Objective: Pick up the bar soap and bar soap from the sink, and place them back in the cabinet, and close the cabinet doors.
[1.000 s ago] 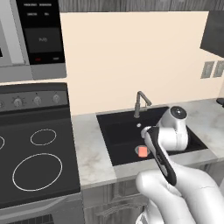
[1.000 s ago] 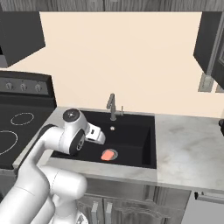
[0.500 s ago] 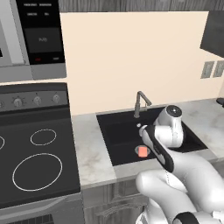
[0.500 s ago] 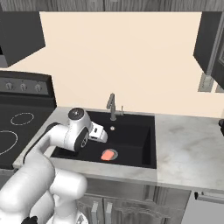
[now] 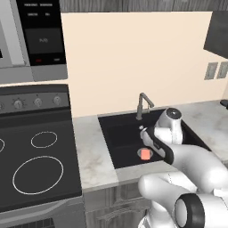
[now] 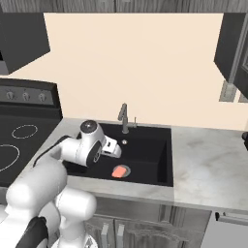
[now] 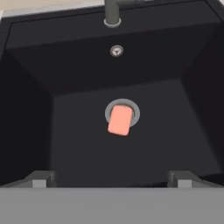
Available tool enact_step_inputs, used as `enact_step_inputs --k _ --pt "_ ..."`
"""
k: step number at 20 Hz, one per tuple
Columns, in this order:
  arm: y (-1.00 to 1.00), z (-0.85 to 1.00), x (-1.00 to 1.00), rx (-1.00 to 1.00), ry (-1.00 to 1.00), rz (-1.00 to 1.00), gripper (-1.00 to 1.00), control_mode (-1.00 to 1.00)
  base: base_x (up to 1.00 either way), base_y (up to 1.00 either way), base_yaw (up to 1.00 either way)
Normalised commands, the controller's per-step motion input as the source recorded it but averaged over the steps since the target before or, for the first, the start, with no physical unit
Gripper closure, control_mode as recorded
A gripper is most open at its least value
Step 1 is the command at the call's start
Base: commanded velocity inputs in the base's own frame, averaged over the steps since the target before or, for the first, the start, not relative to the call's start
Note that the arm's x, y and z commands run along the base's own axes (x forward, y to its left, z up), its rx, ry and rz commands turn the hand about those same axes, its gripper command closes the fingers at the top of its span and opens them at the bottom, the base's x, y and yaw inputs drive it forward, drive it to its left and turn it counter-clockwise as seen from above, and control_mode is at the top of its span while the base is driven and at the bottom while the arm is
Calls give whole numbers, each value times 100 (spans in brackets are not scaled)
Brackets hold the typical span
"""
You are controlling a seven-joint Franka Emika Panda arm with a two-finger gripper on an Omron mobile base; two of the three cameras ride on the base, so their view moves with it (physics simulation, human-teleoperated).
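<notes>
Hovering over the sink (image 7: 35,109), the tool (image 7: 112,178) has its two dark fingertips (image 7: 40,178) spread wide with nothing between them, both well above the basin floor. Straight ahead of the tool in the hand view, one salmon-orange bar soap (image 7: 120,120) lies flat on the floor of the sink, resting partly on the round silver drain (image 7: 134,111) so that the ring shows around its upper end. From the two base views the same bar soap (image 5: 145,154) (image 6: 119,172) sits near the middle of the basin, toward its front wall, with the white hand of the arm held above the sink roughly in line with it. Behind the drain, a small round fitting (image 7: 116,50) is set in the back wall, and the grey faucet (image 5: 143,104) rises from the rear rim. A pale marbled tabletop (image 6: 208,164) surrounds the sink, and a black stovetop (image 5: 35,164) with white rings lies beyond it. A second soap cannot be made out.
</notes>
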Motion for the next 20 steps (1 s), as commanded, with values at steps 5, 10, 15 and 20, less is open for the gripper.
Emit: enact_step_inputs --k 5,10,15,20 --pt "-3 -23 20 0 0 0 -100 -100 0 0 0" --pt "-3 -24 21 0 0 0 -100 -100 0 0 0" --pt "-3 -20 15 0 0 0 -100 -100 0 0 0" --pt "-1 -21 0 0 0 0 -100 -100 0 0 0"
